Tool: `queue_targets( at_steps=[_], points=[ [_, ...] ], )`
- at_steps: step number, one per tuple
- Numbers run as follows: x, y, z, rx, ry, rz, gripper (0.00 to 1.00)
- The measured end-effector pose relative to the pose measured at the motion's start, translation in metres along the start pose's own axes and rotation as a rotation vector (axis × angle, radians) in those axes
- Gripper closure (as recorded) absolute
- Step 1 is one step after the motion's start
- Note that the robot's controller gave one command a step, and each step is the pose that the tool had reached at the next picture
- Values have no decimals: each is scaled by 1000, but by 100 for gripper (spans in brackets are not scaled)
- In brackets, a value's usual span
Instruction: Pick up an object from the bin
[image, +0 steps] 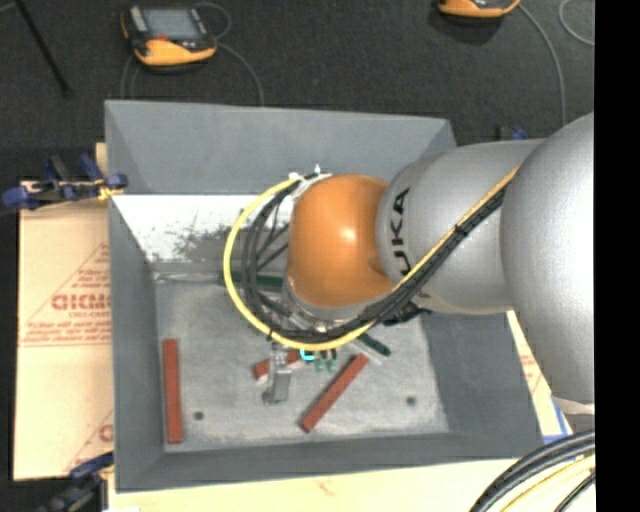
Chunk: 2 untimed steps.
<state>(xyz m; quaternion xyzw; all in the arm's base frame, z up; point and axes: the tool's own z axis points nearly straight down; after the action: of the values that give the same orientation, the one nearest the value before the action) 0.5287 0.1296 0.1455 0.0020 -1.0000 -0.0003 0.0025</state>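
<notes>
Bin: grey metal bin (135, 330) with sloping walls; a few loose things lie apart on its flat floor, not in a heap
Arm: KUKA arm (470, 240) reaching in from the right; its orange cover (335, 250) and a looped yellow cable (232, 262) hang over the middle of the floor
Jaws: low over the middle of the floor, just below the orange cover; how far open they are, and whether anything is between them, cannot be told
Likely target: small red piece (262, 369), near the middle of the floor and right beside the jaws; contact cannot be confirmed
Neighbours: red-brown bar (333, 393) lying diagonally just beside the jaws on the other side; dark green piece (376, 346) near the arm's underside; long red bar (172, 390) along the far left of the floor, well apart
Step in hand (judged): final descent and closing on the small red piece
Doing it well: the jaws should straddle the piece evenly, reach the floor before closing, and close across its narrow side
Risk: an off-centre approach may push the piece aside or catch the end of the diagonal bar
Lift: it should go straight up, clear of the sloping walls
</notes>
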Motion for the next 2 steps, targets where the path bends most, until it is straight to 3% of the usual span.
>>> queue_targets(
  at_steps=[1, 2],
  points=[
    [-2, 0, -4, -1, -8, 3, 0],
    [-2, -65, 72, 1, -7, -133, 100]
  ],
)
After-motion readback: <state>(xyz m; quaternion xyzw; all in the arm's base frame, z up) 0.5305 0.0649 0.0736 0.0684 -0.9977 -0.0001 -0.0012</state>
